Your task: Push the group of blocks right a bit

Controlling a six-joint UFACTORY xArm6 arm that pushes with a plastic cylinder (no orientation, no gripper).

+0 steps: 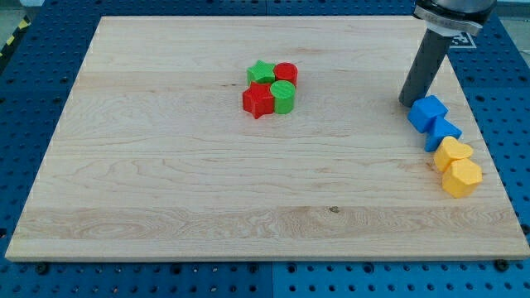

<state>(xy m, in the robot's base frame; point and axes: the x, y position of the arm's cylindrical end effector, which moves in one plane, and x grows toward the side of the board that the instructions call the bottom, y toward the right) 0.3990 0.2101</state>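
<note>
A tight group of blocks sits above the board's middle: a green star [262, 72], a red cylinder [286, 73], a red star [258, 101] and a green cylinder [283, 96], all touching. My tip [407, 102] rests on the board at the view's right, far right of that group and just left of a blue cube [427, 112].
A chain of blocks runs down the right edge: the blue cube, a second blue block [444, 132], a yellow block [454, 153] and a yellow hexagonal block [461, 177]. The wooden board [166, 190] lies on a blue pegboard table [25, 99].
</note>
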